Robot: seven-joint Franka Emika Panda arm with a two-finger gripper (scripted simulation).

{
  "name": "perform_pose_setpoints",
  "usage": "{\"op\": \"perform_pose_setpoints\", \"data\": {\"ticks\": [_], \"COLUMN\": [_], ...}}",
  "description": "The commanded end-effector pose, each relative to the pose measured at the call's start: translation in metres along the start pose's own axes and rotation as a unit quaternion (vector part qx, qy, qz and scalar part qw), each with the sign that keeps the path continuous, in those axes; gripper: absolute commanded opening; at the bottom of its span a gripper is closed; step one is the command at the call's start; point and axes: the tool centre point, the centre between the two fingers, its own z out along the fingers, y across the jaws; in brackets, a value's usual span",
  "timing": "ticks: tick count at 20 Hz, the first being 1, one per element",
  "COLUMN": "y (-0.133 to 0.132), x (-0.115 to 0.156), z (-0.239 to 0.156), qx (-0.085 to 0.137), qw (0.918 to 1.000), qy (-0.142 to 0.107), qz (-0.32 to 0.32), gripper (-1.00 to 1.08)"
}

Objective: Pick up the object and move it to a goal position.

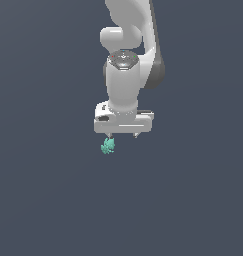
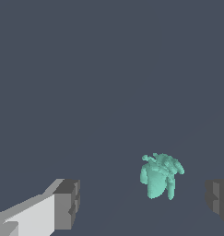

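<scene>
Wrist view: object [image 2: 160,180] lies between the parted jaws.

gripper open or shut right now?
Open. In the wrist view the gripper has its fingers wide apart, with the teal object between them and touching neither.

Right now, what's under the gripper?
The teal object sits below the open gripper, toward one finger rather than centered, untouched. Beneath it only plain dark floor shows; nothing looks hidden.
</scene>
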Motion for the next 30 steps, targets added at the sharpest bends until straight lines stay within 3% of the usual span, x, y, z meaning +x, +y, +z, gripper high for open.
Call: {"op": "perform_pose_setpoints", "data": {"ticks": [1, 9, 15, 30], "y": [0.000, 0.031, 0.033, 0.070], "x": [0.000, -0.002, -0.004, -0.049], "z": [0.000, -0.005, 0.000, 0.088], "qx": [0.000, -0.001, -0.001, -0.002], "qw": [1.0000, 0.9997, 0.9997, 0.9992], "qy": [0.000, 0.007, 0.006, -0.021], "qz": [0.000, 0.023, 0.023, 0.034], "gripper": [1.00, 1.00, 1.00, 1.00]}}
